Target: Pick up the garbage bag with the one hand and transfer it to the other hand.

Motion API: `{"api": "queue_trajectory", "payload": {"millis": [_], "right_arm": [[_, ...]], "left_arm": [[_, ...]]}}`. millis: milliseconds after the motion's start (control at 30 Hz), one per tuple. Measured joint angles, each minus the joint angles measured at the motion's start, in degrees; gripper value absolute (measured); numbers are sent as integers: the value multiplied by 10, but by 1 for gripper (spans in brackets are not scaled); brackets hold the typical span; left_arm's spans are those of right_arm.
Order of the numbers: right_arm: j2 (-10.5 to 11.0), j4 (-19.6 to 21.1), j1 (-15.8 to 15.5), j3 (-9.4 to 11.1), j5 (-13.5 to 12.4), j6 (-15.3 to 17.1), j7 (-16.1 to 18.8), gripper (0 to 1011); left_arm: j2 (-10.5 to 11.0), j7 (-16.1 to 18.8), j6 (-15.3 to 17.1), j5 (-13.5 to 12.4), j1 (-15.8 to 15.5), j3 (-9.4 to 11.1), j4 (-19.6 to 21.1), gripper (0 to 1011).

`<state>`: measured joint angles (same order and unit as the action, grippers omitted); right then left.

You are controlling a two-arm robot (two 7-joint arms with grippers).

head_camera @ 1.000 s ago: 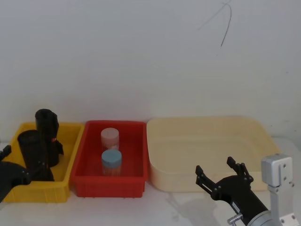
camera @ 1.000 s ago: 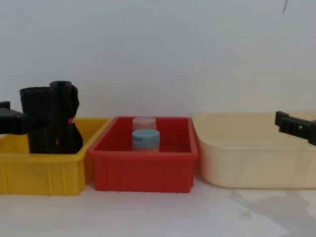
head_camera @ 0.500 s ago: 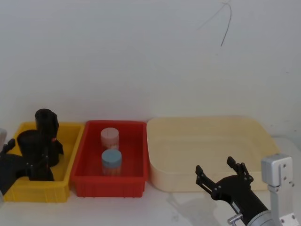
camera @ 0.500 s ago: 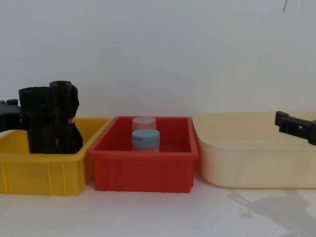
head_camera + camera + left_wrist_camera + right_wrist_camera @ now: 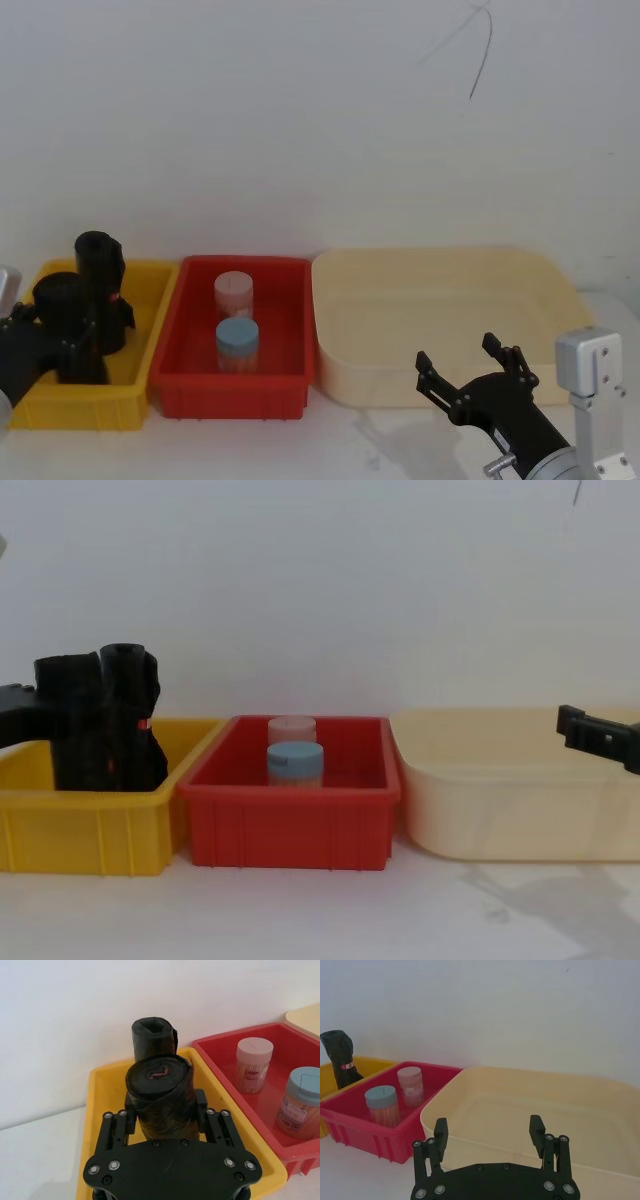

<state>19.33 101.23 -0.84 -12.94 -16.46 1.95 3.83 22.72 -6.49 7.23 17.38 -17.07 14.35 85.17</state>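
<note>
The left gripper [image 5: 165,1102] is closing on the garbage bag [image 5: 160,1085], one finger on each side of the straight black roll. The roll stands upright at the front of a yellow bin [image 5: 140,330]. A second black roll [image 5: 98,262], kinked and carrying a small red mark, stands just behind it in the same bin. Next door, a red bin [image 5: 235,400] holds a pink-lidded jar [image 5: 234,292] and, nearer the robot, a blue-lidded jar [image 5: 237,340]. This bin lies between the yellow bin and a large cream tub [image 5: 440,262]. The right gripper [image 5: 456,352] hangs near the tub's front edge, fingers spread wide and holding nothing, well apart from the bag.
</note>
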Motion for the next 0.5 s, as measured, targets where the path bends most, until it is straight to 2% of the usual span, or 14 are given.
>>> {"api": "queue_trajectory", "payload": {"millis": [100, 367, 500], "right_arm": [[0, 0, 0, 0, 0, 0, 0, 1001], [0, 0, 0, 0, 0, 0, 0, 1001], [0, 0, 0, 0, 0, 0, 0, 1001]], "left_arm": [[-1, 0, 0, -1, -2, 0, -2, 598], [1, -3, -1, -3, 0, -2, 6, 542], [4, -6, -2, -4, 2, -6, 22, 521]]}}
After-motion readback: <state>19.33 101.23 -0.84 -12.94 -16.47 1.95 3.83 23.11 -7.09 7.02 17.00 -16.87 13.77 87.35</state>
